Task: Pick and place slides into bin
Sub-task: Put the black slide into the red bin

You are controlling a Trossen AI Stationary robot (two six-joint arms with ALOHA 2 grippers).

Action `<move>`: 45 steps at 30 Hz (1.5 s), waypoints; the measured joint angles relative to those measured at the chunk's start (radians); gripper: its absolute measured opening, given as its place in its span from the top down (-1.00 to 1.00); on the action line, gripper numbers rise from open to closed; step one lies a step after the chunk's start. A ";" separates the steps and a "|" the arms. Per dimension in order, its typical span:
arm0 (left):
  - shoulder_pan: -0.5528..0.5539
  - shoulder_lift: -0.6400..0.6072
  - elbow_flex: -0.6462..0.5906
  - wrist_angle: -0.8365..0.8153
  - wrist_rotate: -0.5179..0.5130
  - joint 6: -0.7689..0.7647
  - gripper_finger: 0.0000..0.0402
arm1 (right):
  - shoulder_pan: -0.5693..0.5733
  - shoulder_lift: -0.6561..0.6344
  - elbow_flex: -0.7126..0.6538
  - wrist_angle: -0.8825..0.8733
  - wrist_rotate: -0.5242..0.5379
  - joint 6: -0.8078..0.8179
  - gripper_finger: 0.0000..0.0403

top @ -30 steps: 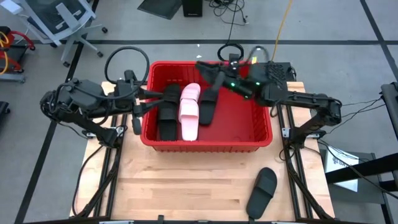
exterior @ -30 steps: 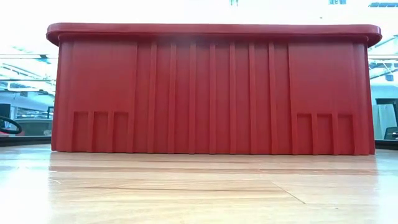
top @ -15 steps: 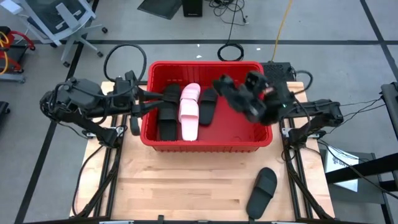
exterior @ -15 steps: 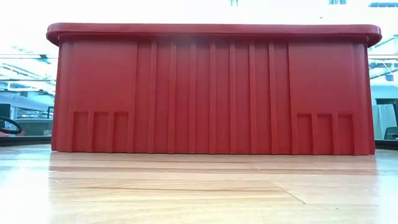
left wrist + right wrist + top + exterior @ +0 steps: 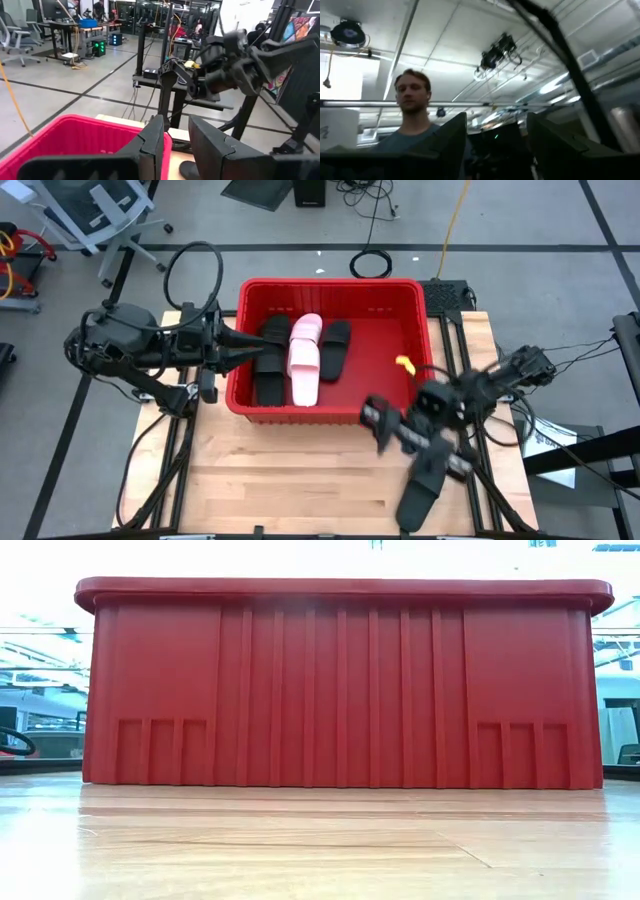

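The red bin (image 5: 420, 395) sits at the far middle of the wooden table (image 5: 300, 490), and the low view is filled by its ribbed front wall (image 5: 340, 690). Inside it, toward its left half, lie 5 slides in 3 rows side by side, lengthwise front to back: 2 overlapping black slides (image 5: 270, 360) on the left, 2 overlapping pale pink-white slides (image 5: 304, 360) touching them in the middle, and a single black slide (image 5: 334, 348) on the right, just beside the pink ones. A small yellow object (image 5: 404, 364) shows near the bin's right wall; what it is cannot be told. Another black slide (image 5: 418, 498) lies on the table near the front right corner, well apart from the bin, partly covered by the right arm. The right gripper (image 5: 378, 423) hangs over the table just in front of the bin's front right corner, blurred; in its wrist view its 2 dark fingers (image 5: 451, 137) stand wide apart with nothing between them, pointed up at the ceiling, with a person (image 5: 410, 125) in the background. The left gripper (image 5: 232, 345) reaches over the bin's left rim beside the left black slides; its fingers (image 5: 152, 142) stand a narrow gap apart and hold nothing.
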 joint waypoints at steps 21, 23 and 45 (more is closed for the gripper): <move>-0.025 0.012 0.000 -0.042 0.001 -0.065 0.56 | 0.251 0.003 0.000 -1.176 0.164 0.446 0.03; -0.025 0.016 0.000 -0.050 0.000 -0.068 0.56 | 0.263 0.008 0.000 -1.355 0.101 0.499 0.03; -0.025 0.092 0.000 -0.079 0.016 -0.057 0.56 | 0.336 0.372 -0.009 -2.261 0.121 0.720 0.03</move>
